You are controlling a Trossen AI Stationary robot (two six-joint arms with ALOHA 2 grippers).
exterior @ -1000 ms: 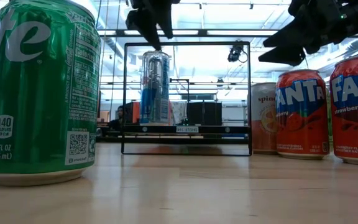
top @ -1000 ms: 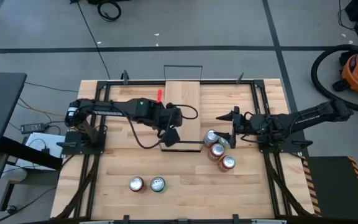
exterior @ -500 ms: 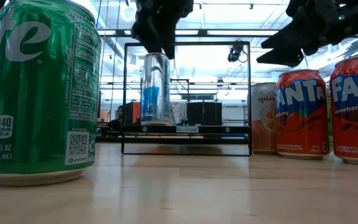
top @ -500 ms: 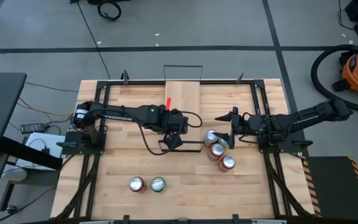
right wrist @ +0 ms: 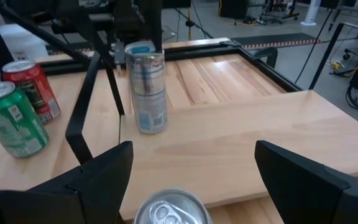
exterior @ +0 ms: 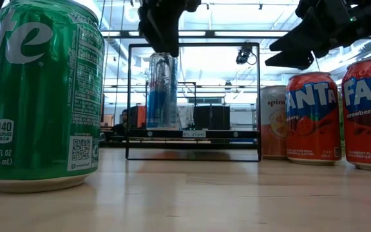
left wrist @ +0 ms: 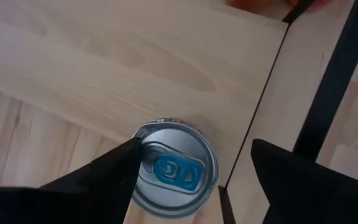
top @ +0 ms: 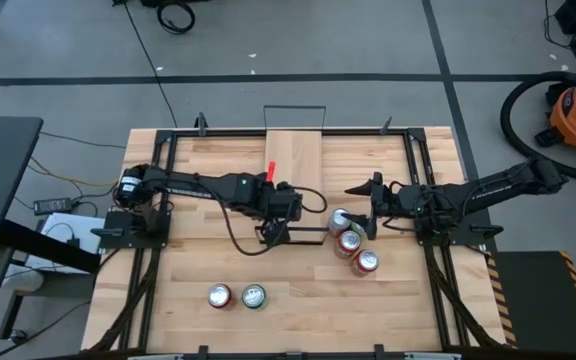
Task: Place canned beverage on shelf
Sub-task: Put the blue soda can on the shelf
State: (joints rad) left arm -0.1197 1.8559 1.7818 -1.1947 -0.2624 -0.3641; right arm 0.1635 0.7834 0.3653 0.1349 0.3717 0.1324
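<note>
Wooden slats make up the tabletop [top: 218, 265], with the narrower pale shelf [top: 295, 160] lying across its middle; the slim silver-and-blue can [right wrist: 146, 87] stands upright on that shelf near a black wire rail [exterior: 193, 46]; the left gripper [left wrist: 191, 177] hangs above its lid, jaws parted wide and holding nothing; the right gripper [right wrist: 191, 171] waits spread and empty over the cluster of cans [top: 351, 243] just beside the shelf; thin aluminium is likely light, smooth and easily dented, so I would grasp mid-wall, gently, from opposite sides
</note>
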